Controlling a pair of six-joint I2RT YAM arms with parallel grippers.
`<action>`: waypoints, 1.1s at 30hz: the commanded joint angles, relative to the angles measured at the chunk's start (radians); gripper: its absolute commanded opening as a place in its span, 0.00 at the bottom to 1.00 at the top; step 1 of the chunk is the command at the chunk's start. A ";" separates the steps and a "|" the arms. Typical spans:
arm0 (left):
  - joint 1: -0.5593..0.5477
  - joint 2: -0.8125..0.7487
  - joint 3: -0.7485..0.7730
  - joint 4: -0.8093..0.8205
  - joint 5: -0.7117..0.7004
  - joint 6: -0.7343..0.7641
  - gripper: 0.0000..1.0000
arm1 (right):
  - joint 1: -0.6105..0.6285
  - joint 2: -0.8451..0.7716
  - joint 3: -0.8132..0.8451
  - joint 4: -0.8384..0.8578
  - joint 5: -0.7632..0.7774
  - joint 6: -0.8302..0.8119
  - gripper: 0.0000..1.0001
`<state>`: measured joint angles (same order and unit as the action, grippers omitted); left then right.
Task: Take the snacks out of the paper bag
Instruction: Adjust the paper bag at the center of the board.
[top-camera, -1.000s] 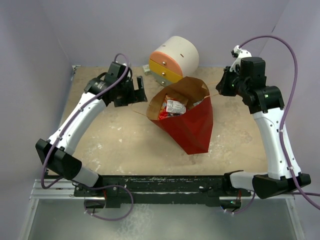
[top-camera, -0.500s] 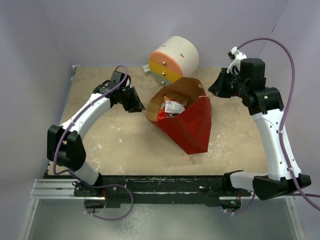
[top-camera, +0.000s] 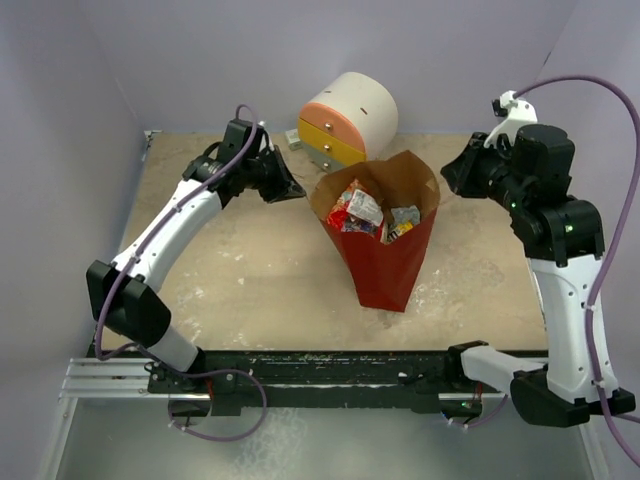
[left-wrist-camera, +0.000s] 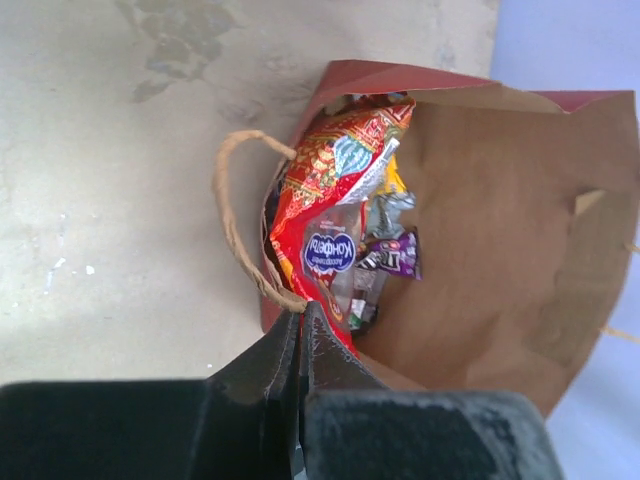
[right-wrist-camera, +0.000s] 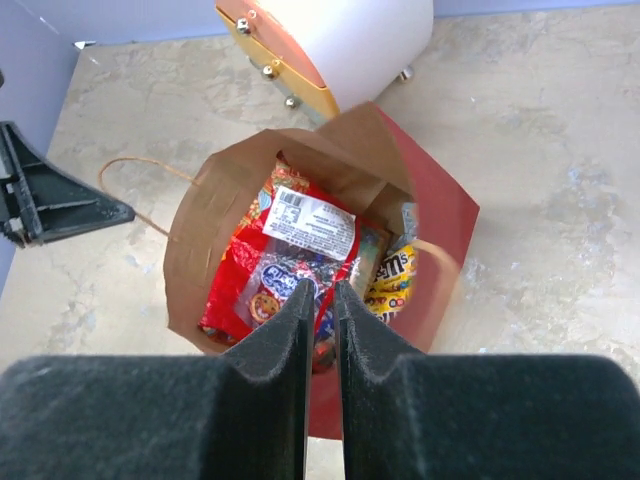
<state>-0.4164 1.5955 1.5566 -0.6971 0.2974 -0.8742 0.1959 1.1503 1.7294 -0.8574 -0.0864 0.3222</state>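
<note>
L fingers (left-wrist-camera: 301, 312) shut on string handle (left-wrist-camera: 226, 215) of paper bag (left-wrist-camera: 500, 200); R fingers (right-wrist-camera: 322, 288) barely apart, empty; hard tug cd tip bag, spill snacks (left-wrist-camera: 320, 200) onto worktop (left-wrist-camera: 120, 150).

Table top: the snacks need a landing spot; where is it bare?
Bare: the table between the paper bag and the arm bases, and between it and the right arm. Crowded: behind the bag, by the round cabinet and the left claw shut on the string handle.

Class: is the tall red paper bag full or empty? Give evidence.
Full: the red paper bag holds a large red crisp packet and purple candy packet.
</note>
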 joint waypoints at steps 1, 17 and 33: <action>-0.054 -0.099 0.045 0.062 -0.062 -0.038 0.00 | 0.003 0.001 0.021 -0.018 0.089 -0.017 0.15; -0.223 -0.156 0.026 0.254 -0.067 -0.089 0.00 | 0.005 0.124 0.152 -0.083 0.138 -0.016 0.14; -0.229 -0.308 -0.171 0.235 -0.027 -0.106 0.00 | 0.004 0.187 0.265 -0.190 0.215 0.007 0.21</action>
<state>-0.6441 1.3293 1.3865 -0.5598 0.2581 -0.9619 0.1970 1.3640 1.9949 -0.9657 -0.0284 0.3447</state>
